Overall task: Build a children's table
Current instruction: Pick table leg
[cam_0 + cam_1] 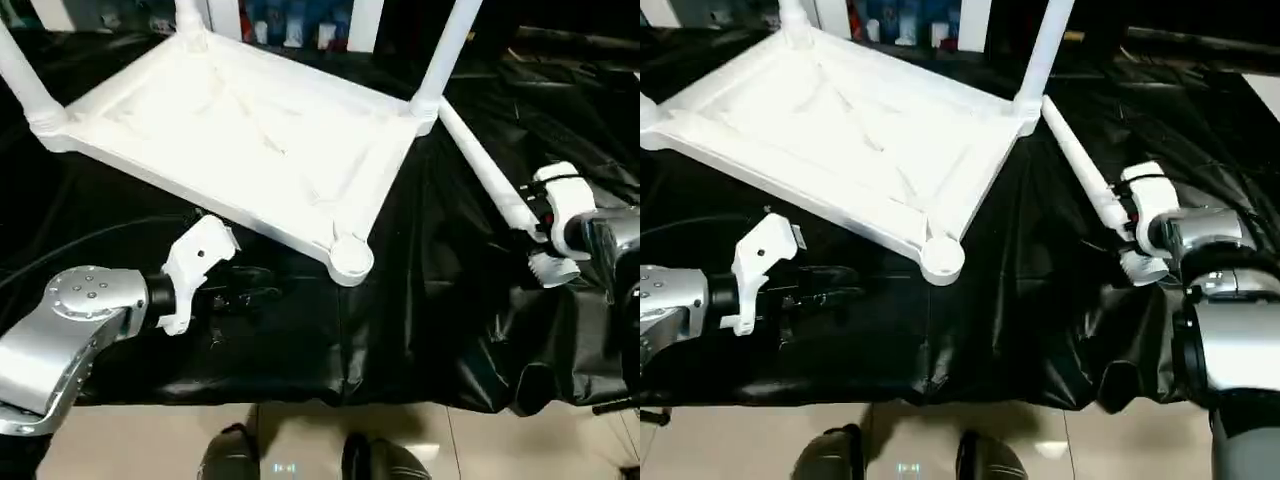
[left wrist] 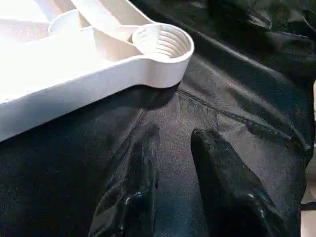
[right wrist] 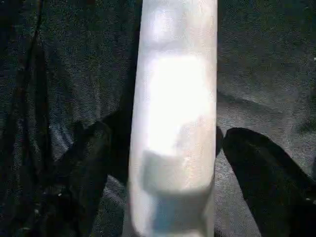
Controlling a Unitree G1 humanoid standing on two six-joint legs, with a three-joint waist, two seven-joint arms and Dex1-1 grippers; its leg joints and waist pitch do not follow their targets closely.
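Fitting leg 4
Right gripper (image 3: 163,148) is straddling the loose leg (image 1: 490,180), fingers apart, for pickup; left gripper (image 2: 173,163), open, is waiting before the empty socket (image 2: 162,43).

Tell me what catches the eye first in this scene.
The children's table lies upside down on the black cloth, three legs standing up from its corner sockets. The near corner socket is empty, its thread showing. The fourth leg lies to the right on the cloth, between the open fingers of the right gripper.
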